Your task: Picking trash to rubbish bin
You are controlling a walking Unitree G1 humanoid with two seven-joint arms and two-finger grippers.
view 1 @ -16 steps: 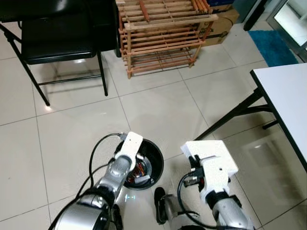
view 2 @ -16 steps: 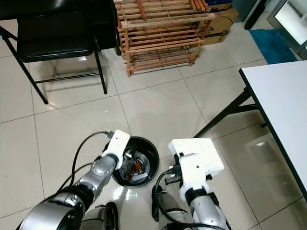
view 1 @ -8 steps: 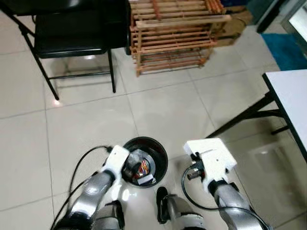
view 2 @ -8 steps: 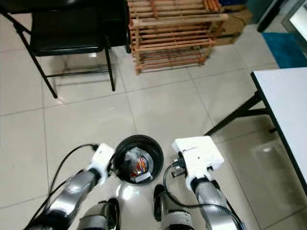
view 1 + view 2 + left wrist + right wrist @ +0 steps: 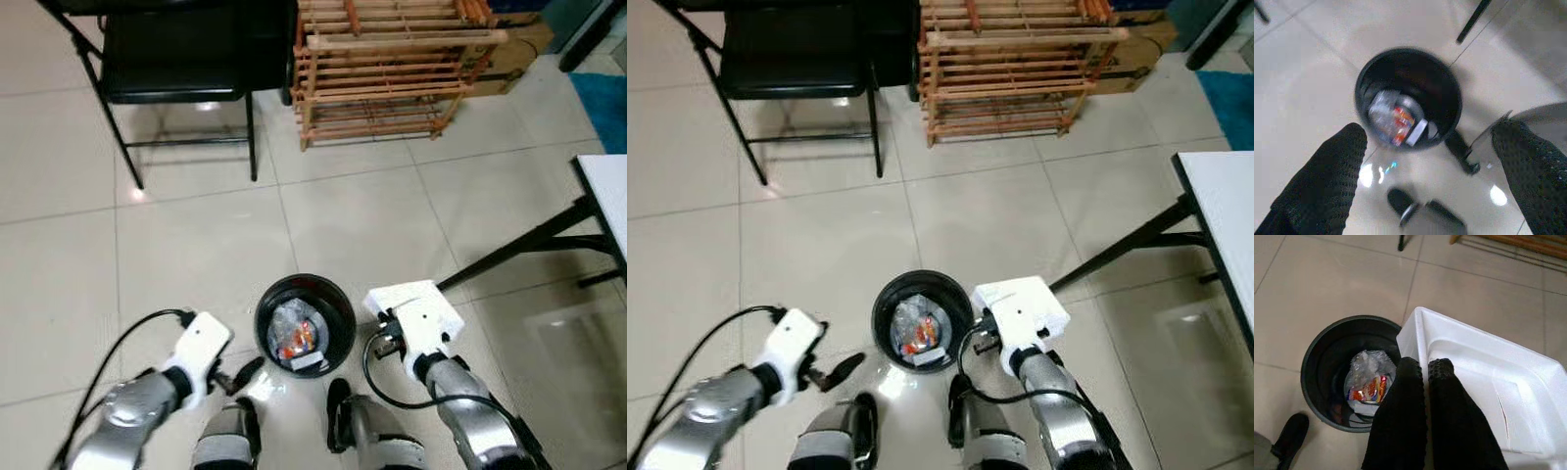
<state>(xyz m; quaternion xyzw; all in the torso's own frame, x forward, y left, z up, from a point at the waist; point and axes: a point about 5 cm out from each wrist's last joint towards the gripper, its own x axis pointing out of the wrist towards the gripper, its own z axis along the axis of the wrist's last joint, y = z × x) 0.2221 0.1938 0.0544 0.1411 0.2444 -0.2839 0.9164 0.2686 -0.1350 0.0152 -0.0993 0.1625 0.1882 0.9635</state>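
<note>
Head views, bin: the black rubbish bin (image 5: 305, 323) stands on the tiled floor right before the robot's feet, already holding a crumpled clear wrapper (image 5: 292, 328) with an orange packet.
Head views, tray: a white foam tray (image 5: 413, 315) hangs just beside the bin's right rim, carried by the right gripper (image 5: 1425, 369).
Head views, left arm: the left gripper (image 5: 844, 369) sits low, left of the bin, apart from its rim.
Left wrist view: both fingers (image 5: 1327, 181) are spread wide with nothing between them; the bin lies beyond them.
Right wrist view: the two fingers are pinched on the tray's near wall, one inside, one outside; the tray's corner overlaps the bin's rim.
Handling: foam looks light, stiff but brittle, likely to crack or slip under hard squeezing. The wall edge is the sensible hold.
Fit: the tray looks about as wide as the bin mouth, so it probably needs tilting to go in edge first.
Around: a black chair (image 5: 176, 44) and wooden rack (image 5: 392, 59) stand well apart.
</note>
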